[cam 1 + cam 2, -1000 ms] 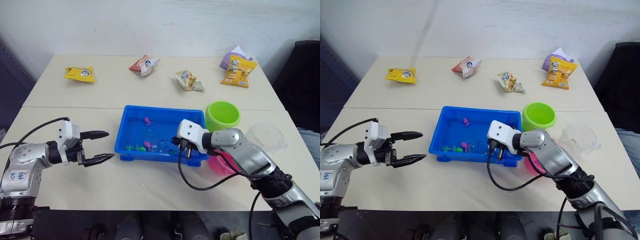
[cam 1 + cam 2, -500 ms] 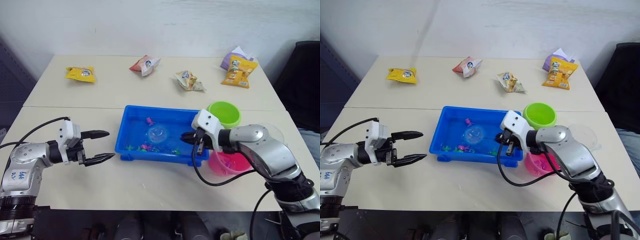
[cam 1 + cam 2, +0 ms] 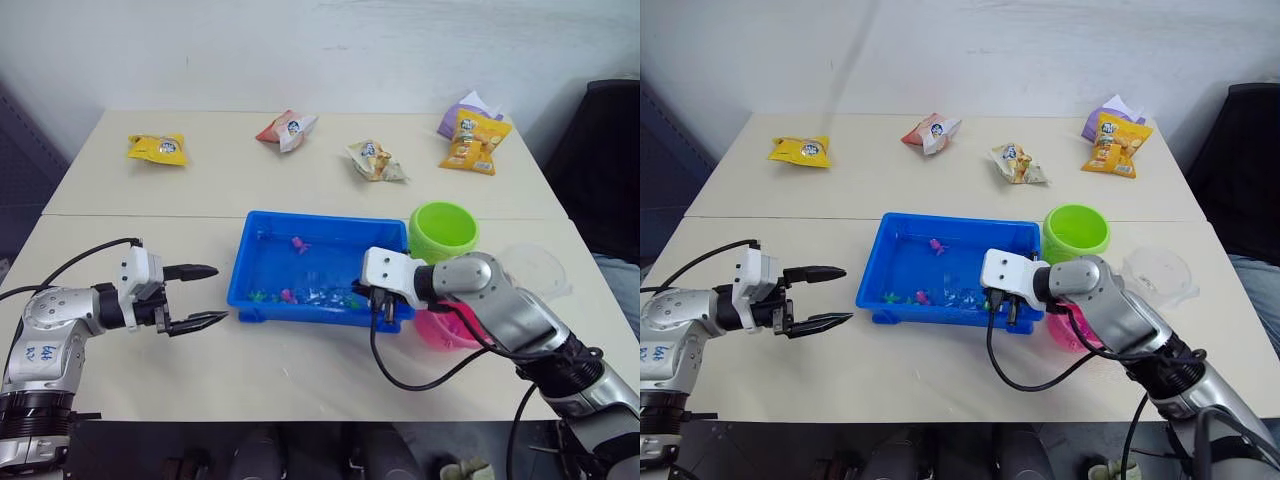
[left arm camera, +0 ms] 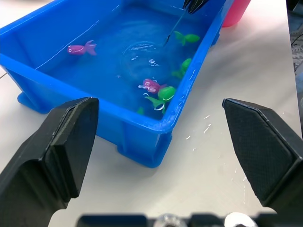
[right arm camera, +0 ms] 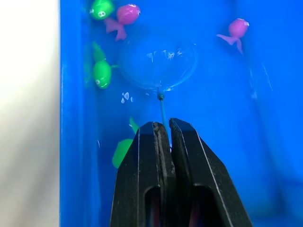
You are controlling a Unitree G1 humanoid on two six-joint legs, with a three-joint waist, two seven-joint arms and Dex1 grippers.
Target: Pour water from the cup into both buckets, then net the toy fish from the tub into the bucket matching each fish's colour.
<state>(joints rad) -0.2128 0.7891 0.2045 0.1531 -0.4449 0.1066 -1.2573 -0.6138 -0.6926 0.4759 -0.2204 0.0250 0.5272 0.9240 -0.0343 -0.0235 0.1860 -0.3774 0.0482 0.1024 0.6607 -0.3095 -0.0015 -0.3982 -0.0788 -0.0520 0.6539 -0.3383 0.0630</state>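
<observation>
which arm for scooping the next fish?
Right. Its gripper is shut on the net, whose hoop sits in the tub near the fish. The left gripper is open, beside the tub.

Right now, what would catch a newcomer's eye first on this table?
The bright blue tub of water at the table's middle, dotted with pink and green toy fish. The right gripper holds the net dipped in it. A lime green bucket stands by the tub's far right corner.
</observation>
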